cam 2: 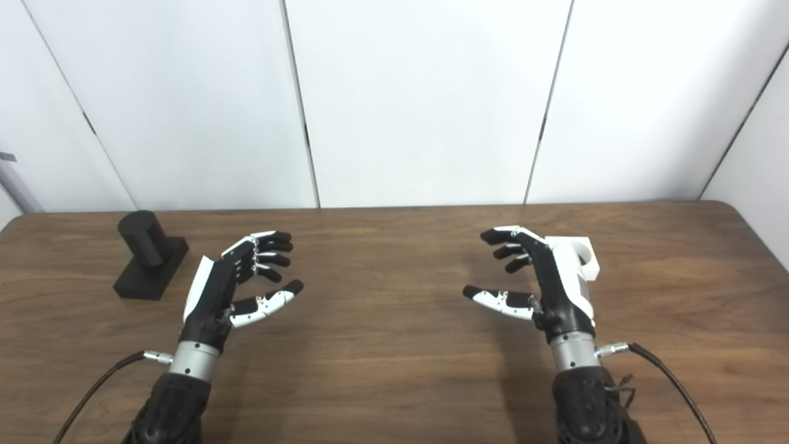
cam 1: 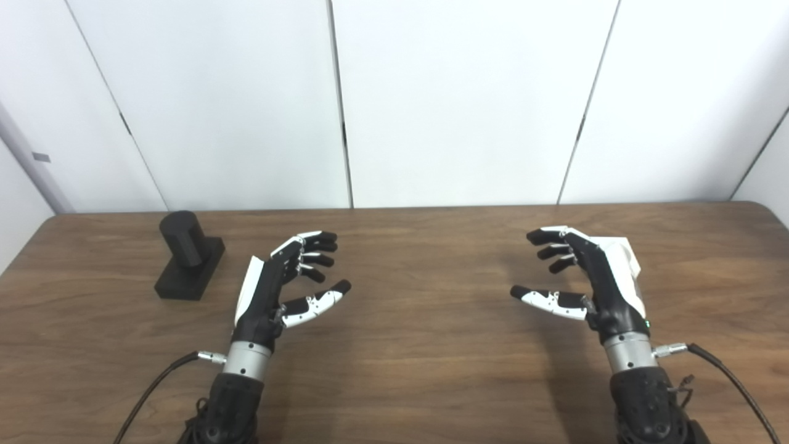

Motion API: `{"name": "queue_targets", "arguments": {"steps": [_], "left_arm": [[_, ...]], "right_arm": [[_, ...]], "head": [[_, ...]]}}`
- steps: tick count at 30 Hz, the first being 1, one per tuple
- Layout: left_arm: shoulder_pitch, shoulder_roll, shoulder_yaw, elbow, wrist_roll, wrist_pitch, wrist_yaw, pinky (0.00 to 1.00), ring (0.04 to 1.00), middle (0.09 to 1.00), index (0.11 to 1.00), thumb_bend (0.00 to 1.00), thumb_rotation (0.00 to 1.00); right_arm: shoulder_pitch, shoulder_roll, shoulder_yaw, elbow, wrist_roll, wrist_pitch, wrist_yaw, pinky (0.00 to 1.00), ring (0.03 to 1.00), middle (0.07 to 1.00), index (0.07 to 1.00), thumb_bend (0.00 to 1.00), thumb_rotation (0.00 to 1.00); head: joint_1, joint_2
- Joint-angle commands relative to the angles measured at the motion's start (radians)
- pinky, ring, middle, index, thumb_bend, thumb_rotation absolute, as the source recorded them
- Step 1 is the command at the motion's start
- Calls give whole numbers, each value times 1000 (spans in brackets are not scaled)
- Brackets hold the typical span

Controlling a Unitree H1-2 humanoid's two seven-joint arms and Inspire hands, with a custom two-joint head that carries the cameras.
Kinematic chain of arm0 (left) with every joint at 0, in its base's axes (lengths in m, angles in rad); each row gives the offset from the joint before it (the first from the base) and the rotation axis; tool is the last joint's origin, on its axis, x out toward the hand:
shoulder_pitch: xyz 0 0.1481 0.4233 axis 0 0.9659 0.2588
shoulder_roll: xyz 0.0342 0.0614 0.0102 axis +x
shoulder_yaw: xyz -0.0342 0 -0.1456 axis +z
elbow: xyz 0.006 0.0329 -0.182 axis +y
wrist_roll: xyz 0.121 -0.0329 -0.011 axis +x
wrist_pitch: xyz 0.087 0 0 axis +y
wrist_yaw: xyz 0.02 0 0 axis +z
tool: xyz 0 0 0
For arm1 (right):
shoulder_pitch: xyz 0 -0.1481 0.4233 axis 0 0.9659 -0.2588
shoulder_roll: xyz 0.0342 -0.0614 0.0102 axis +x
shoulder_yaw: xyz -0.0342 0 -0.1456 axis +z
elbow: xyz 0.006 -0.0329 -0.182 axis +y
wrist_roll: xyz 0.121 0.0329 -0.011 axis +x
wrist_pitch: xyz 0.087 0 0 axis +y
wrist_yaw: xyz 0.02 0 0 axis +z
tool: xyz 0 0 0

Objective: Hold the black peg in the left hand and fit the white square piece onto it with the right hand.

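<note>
Starting from scratch: your left hand (cam 1: 280, 287) and right hand (cam 1: 582, 280) hover spread and empty; peg (cam 1: 185, 253) at ten o'clock, white piece (cam 2: 579, 256) at two, both ungrasped on the worktop (cam 1: 419, 345).

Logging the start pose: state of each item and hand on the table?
Black peg: upright on its base, far left of table, untouched.
White square piece: on table, partly hidden behind right hand, not held.
Left hand: open, empty, beside peg.
Right hand: open, empty.
</note>
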Motion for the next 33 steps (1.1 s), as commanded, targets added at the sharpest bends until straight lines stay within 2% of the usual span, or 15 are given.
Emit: {"name": "queue_targets", "arguments": {"steps": [1,19,22,27,30,33], "left_arm": [[-34,6,4,-16,0,-33,7,533,651,711,711,686,0],[-33,7,-1,-16,4,-32,3,522,645,708,705,682,0],[-32,-1,-6,-12,-9,-36,-3,520,650,711,708,685,0],[-33,-28,-26,-3,-7,-39,1,510,653,710,712,704,0],[-34,-43,-41,6,30,-40,20,548,675,716,716,681,2],[-34,-54,-48,15,49,-43,31,556,679,715,715,679,20]], "right_arm": [[-32,-5,-3,-33,1,-28,-16,515,629,682,651,578,3],[-31,-10,-2,-34,-2,-32,-14,514,631,682,652,573,4],[-26,-18,-6,-38,7,-31,-6,514,633,681,652,569,10],[-19,-47,-17,-33,38,-46,4,515,642,689,658,557,0],[-15,-57,-28,-33,61,-50,4,510,639,689,654,557,0],[-15,-64,-35,-26,84,-55,3,514,641,690,653,561,0]], "head": [[-1,1],[12,-3],[79,-10],[249,-38],[300,-51],[319,-60]]}}
